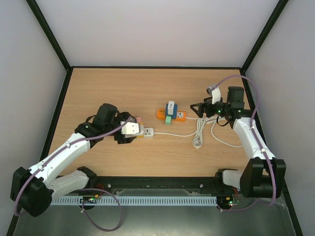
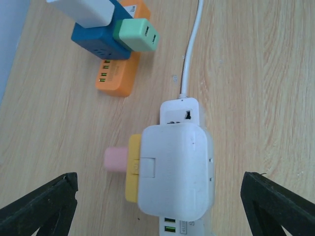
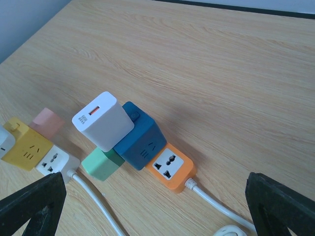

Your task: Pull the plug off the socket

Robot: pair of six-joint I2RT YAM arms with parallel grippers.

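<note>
At nine o'clock on the wooden table (image 1: 98, 83), item one: left gripper (image 2: 157, 179), jaws released and wide. One black finger (image 2: 44, 206) stood at either side of a bulky white plug adapter (image 2: 174, 172), neither touching it. The adapter sat pressed into a yellow cube socket on a white power strip (image 2: 181, 109), whose white lead (image 2: 190, 44) ran off toward twelve o'clock in the wrist view. Showing past the adapter's nine-o'clock flank was the yellow socket (image 2: 133, 169), with a pink plug (image 2: 115, 160) beyond it; how the pink plug was attached could not be told.

Item two, table centre: orange power strip (image 3: 170, 169), carrying a dark blue cube socket (image 3: 140, 135). On the cube sat a white USB charger (image 3: 103, 120), and at its seven o'clock a mint-green plug (image 3: 101, 164). All appeared seated.

Item three, at four o'clock from the orange strip: cable coil (image 1: 199, 132), loose on the table.

Item four, at three o'clock: right gripper (image 3: 156, 179), jaws likewise released, holding nothing, aimed at the orange cluster from near by but apart from it.

Progress: effectively not begun. No plug was out of its socket. The white adapter was the likeliest target, given the jaws around it, and it was fully home. Remaining: clamp the adapter and draw it free. The strip probably needs pinning, since it looked light enough to lift along.
</note>
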